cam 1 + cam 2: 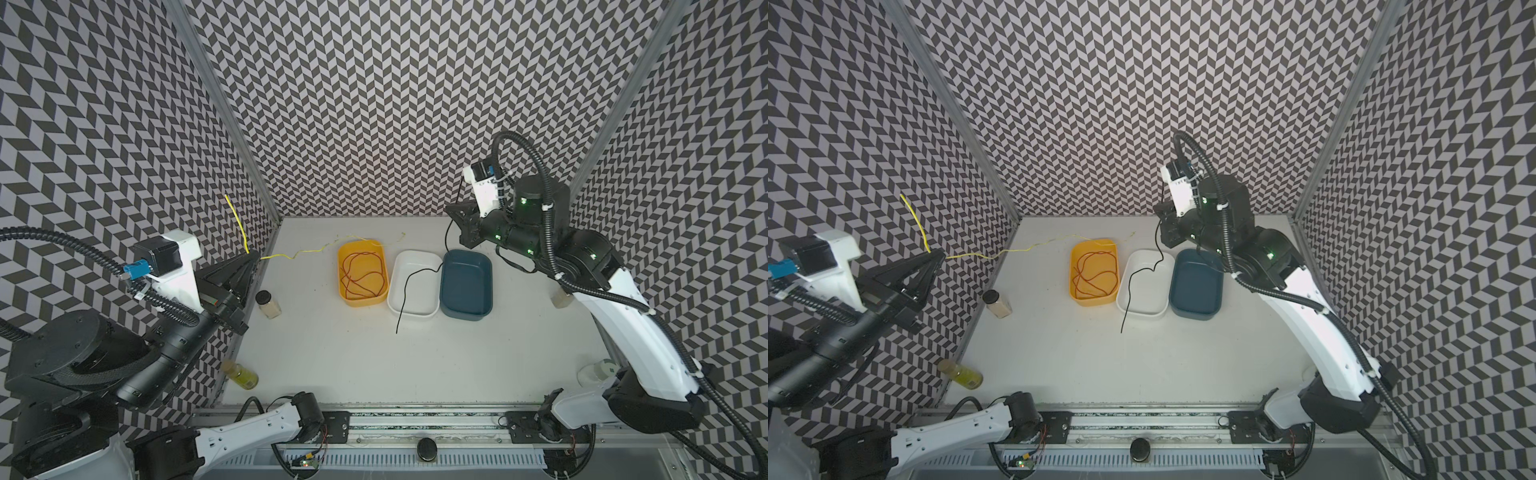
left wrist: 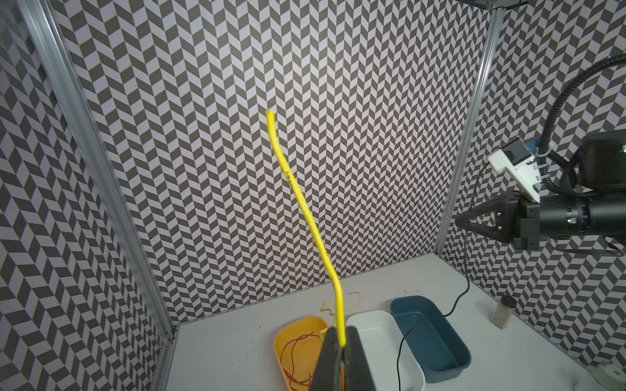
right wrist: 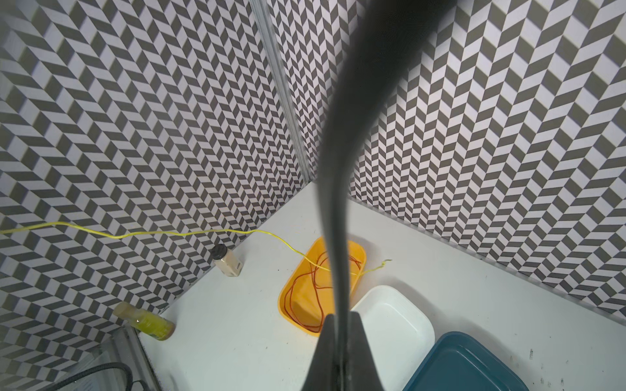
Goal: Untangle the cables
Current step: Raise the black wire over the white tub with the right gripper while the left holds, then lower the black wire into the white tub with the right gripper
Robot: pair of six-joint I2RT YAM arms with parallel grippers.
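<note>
Though slack, yellow cable (image 2: 306,210) (left fingers (image 2: 330,362))

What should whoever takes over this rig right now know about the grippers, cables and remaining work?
Left gripper: shut on the yellow cable, raised; the cable trails past the yellow tub's far rim.
Right gripper: shut on the black cable, raised; it drapes across the white tub onto the table.
Done: red cable lies in the yellow tub.
To do: probably lay yellow and black down apart.

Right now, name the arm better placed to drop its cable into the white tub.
Probably right. The right gripper is shut on the black cable, which crosses the white tub; the left gripper holds the yellow cable far off to the left.
</note>
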